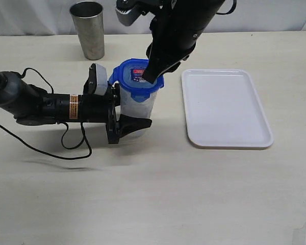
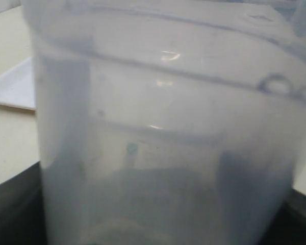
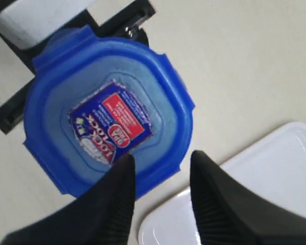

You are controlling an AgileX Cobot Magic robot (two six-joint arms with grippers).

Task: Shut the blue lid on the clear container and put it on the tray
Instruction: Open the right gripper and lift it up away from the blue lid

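Note:
The clear container (image 1: 140,102) stands upright on the table, left of the tray (image 1: 227,107). The blue lid (image 1: 135,71), with its red-and-white sticker up, sits on the container's mouth. My left gripper (image 1: 135,113) lies level at table height, its jaws closing on the container's lower wall. In the left wrist view the container (image 2: 158,127) fills the frame, with dark fingers (image 2: 13,209) at its sides. My right gripper (image 3: 161,155) hangs open just above the lid (image 3: 107,122). One of its fingertips is over the lid's rim, the other past it.
A grey steel cup (image 1: 87,29) stands at the back left. The tray (image 3: 275,173) lies bare beside the container. The left arm's black cable (image 1: 66,148) loops on the table in front of that arm.

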